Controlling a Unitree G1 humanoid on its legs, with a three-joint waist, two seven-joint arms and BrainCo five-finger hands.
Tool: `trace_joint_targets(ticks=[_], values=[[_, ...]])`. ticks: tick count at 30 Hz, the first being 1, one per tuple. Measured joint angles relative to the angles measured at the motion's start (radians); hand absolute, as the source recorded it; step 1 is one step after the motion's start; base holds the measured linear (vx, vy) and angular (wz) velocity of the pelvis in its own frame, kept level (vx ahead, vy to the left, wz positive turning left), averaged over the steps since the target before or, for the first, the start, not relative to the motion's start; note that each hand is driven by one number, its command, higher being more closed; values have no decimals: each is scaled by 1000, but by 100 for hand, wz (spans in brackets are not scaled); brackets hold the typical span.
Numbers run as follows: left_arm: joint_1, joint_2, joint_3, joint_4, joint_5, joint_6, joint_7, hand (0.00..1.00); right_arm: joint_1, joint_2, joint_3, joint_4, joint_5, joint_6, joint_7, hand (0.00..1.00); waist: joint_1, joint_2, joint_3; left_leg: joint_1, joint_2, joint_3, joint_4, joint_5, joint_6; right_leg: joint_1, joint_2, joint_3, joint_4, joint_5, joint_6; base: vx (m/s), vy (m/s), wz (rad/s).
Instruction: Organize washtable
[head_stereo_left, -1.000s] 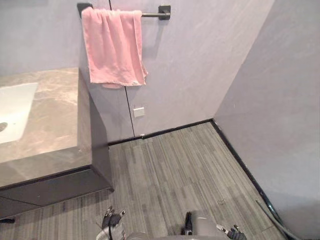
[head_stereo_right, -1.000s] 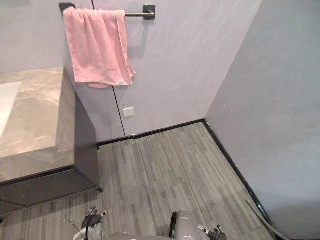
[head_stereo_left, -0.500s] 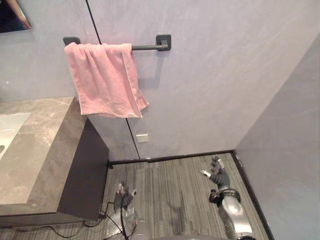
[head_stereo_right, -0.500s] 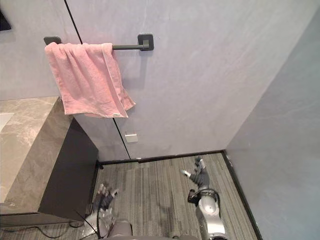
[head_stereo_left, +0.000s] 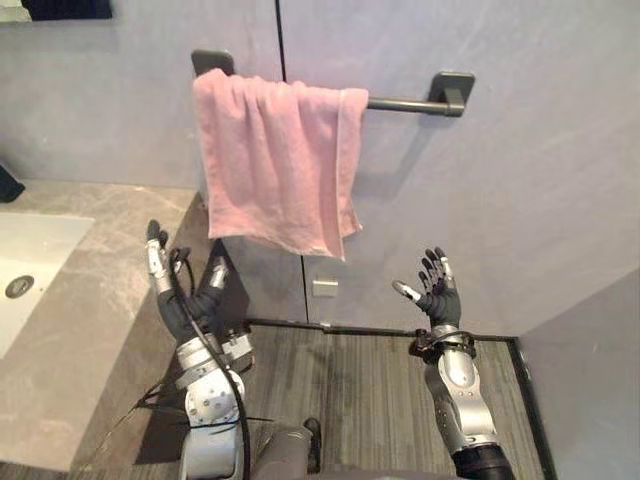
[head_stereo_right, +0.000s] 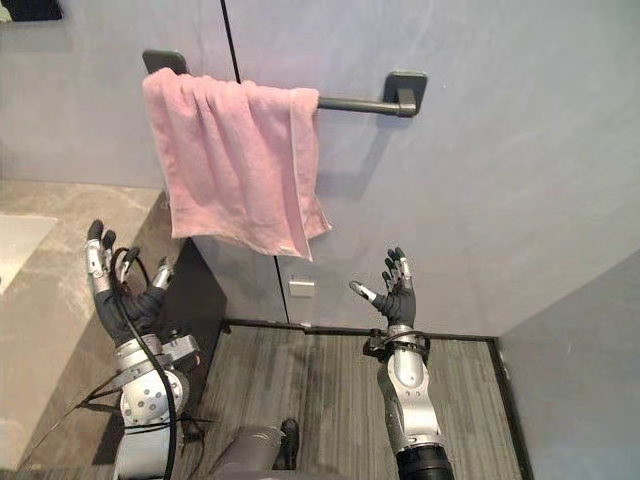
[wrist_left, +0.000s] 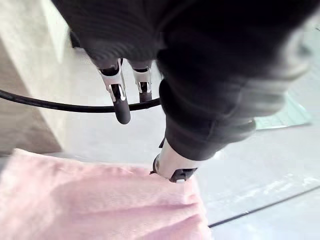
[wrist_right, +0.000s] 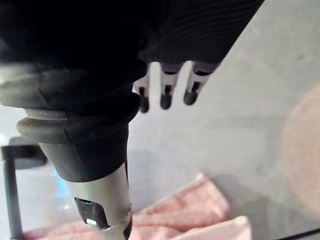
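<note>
A pink towel (head_stereo_left: 275, 165) hangs bunched over a dark wall rail (head_stereo_left: 405, 103), toward the rail's left end. My left hand (head_stereo_left: 185, 300) is raised below the towel's left side, beside the washtable (head_stereo_left: 95, 330), fingers straight and holding nothing. My right hand (head_stereo_left: 436, 295) is raised below and to the right of the towel, fingers spread open, palm facing left. Neither hand touches the towel. In the left wrist view the towel (wrist_left: 95, 202) lies just past my thumb. In the right wrist view the towel (wrist_right: 185, 215) shows beyond my fingers (wrist_right: 165, 97).
The marble washtable top carries a white sink (head_stereo_left: 25, 265) with a drain at the far left. A dark cabinet side drops below the top. A grey wall with a small white plate (head_stereo_left: 324, 288) stands behind; a striped grey floor (head_stereo_left: 370, 375) lies below.
The camera has tilted and shifted, so the towel and rail sit further right. Both hands have risen from near the floor to just below the towel.
</note>
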Motion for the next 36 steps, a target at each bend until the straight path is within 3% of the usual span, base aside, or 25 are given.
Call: trace_joint_targets(ticks=[2, 4, 6, 8, 9, 10, 11, 13, 15, 26, 36], values=[[-4, 8, -5, -10, 6, 1, 22, 0, 17, 13, 11, 3, -2, 0, -1, 0, -15, -1, -1, 57, -14, -2, -5, -26, 12, -99, -31, 41, 244, 10, 12, 250, 210, 7], [-3, 24, 4, -34, 26, 4, 55, 0, 19, 14, 43, 7, -2, 1, -1, 0, -28, 10, -3, 113, -12, -4, -31, -38, 13, -160, -24, 49, 302, -14, -5, 200, 111, 1], [-8, 28, 10, -60, 71, 5, 92, 0, 12, 15, 76, 6, -2, 0, 0, 0, -32, 10, -9, 153, 1, -3, -55, -38, 12, -197, 1, 9, 195, -42, -8, 182, 35, 2], [-2, 31, 12, -63, 85, 9, 103, 0, 12, 15, 100, 8, -2, 0, 0, 0, -32, 5, -14, 170, 13, -3, -53, -43, 4, -193, 38, -16, 12, -33, -14, 203, -25, 13], [5, 36, 18, -62, 85, 14, 105, 0, 12, 18, 113, 8, 1, 0, 2, 0, -32, -9, -22, 172, 10, -3, -48, -48, -5, -189, 53, -14, -98, 6, -30, 228, -96, 18], [19, 36, 27, -62, 85, 17, 107, 0, 13, 24, 128, 10, 3, 0, 2, 0, -30, -26, -27, 176, 2, -5, -35, -54, -13, -178, 62, -7, -186, 98, -43, 196, -93, 25], [29, 33, 28, -55, 86, 19, 108, 0, 16, 26, 132, 12, 3, 0, 3, 0, -31, -29, -31, 178, 4, -14, -23, -57, -18, -167, 67, -8, -205, 114, -33, 187, -118, 23], [78, 4, 31, -51, 91, 28, 105, 0, 27, 24, 150, 12, 5, 1, 6, 0, -25, 6, -49, 184, 28, -43, -36, -67, -35, -109, 108, -21, -310, 149, -41, 183, -112, 13], [85, -10, 50, -50, 103, 37, 104, 0, 27, 25, 157, 12, 5, 2, 16, 0, -24, 14, -54, 186, 39, -60, -65, -67, -36, -86, 130, -32, -376, 175, -50, 115, -95, 7], [66, -19, 134, -26, 57, 99, 61, 0, 23, 38, 175, 0, 9, 18, 24, 0, -23, -10, -68, 197, 33, -107, -184, -15, -63, -51, 151, -76, -511, 216, -65, 61, -58, 9], [-182, 10, 206, -21, -42, 151, 64, 0, -101, 36, 228, -122, 12, 30, 20, 0, -26, -13, -35, 110, 33, -102, -209, 17, -67, -161, 144, -80, -483, 219, -70, -16, -9, 0]])
